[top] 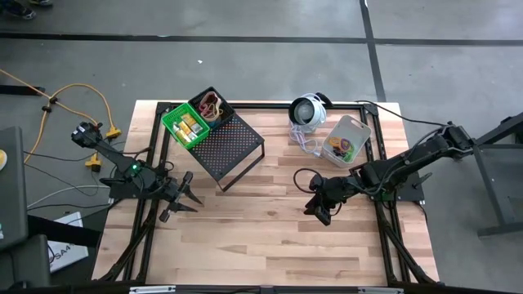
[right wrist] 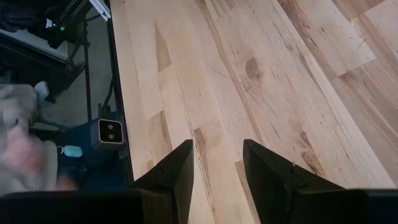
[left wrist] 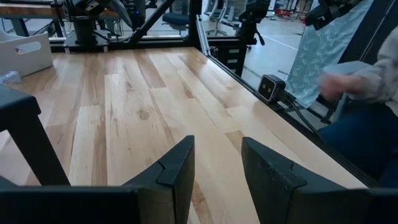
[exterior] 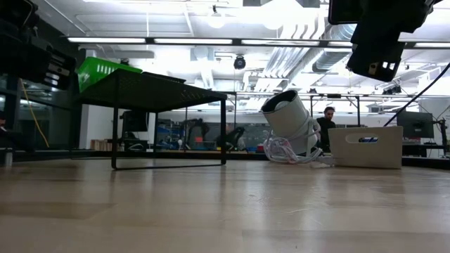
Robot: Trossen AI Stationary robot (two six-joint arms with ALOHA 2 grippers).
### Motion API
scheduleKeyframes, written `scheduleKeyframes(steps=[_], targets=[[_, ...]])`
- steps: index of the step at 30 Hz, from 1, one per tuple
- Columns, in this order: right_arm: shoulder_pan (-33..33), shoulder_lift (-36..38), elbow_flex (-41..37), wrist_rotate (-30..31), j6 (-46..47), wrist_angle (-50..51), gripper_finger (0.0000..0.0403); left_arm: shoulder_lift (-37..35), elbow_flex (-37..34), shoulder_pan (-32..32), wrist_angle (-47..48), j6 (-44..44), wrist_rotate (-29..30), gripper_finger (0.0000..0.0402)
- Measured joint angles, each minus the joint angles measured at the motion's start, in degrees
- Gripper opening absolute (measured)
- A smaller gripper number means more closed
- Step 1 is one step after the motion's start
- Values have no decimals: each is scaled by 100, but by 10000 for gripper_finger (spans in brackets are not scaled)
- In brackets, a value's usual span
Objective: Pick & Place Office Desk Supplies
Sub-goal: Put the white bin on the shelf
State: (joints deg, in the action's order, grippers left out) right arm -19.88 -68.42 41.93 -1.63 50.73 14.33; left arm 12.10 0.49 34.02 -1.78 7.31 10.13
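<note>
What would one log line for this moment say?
left end effector: open, empty, over bare table | right end effector: open, empty | green bin, black bin: on rack

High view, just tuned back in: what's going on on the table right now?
Nothing is being handled. The left hand hovers open over bare wood in front of the rack; the right hand hovers open near mid-table, also empty. The green bin and black bin sit on the rack with supplies inside. The grey bin stands on the table beside the round device.
</note>
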Motion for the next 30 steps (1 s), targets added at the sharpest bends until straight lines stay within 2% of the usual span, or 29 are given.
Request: scheduleKeyframes(steps=[25, 30], targets=[[0, -30, 2, 204, -1, 0, 128, 0, 0, 0, 0, 0, -13, 128], [1, -180, 2, 962, 2, 9, 128, 0, 0, 0, -2, 0, -9, 128]])
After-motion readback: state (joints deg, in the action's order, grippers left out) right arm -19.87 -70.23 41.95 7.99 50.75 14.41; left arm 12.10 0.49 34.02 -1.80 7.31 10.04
